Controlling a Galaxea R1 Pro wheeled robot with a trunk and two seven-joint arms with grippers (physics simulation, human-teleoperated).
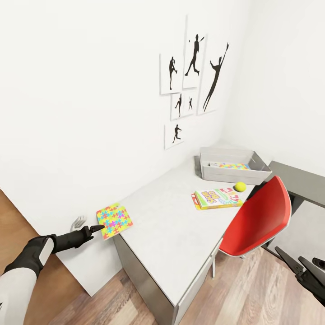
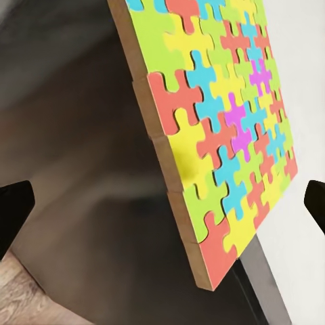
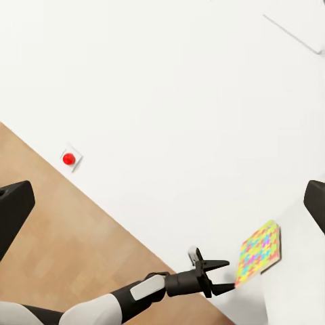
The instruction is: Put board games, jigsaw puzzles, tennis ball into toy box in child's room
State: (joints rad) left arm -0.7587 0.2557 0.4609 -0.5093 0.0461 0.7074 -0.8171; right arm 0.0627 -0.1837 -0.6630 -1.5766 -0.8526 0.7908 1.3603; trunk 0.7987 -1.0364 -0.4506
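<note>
One jigsaw puzzle (image 1: 114, 220) lies on the near left corner of the table (image 1: 171, 225), overhanging its edge. My left gripper (image 1: 95, 229) is open right at that overhanging edge, and in the left wrist view the puzzle (image 2: 217, 135) sits between the wide-spread fingertips (image 2: 13, 217). The toy box (image 1: 257, 174) stands at the far end with a flat puzzle-patterned piece (image 1: 230, 165) inside. In front of it lie stacked board games (image 1: 216, 197) and the tennis ball (image 1: 240, 186). My right gripper (image 1: 289, 253) hangs open and empty at lower right. The bed is out of view.
A red chair (image 1: 257, 219) is pushed against the table's front near the games. A dark grey cabinet unit (image 1: 298, 180) stands to the right of the toy box. Athlete silhouette pictures (image 1: 194, 81) hang on the white wall. Wood-plank floor (image 1: 253, 293) lies below.
</note>
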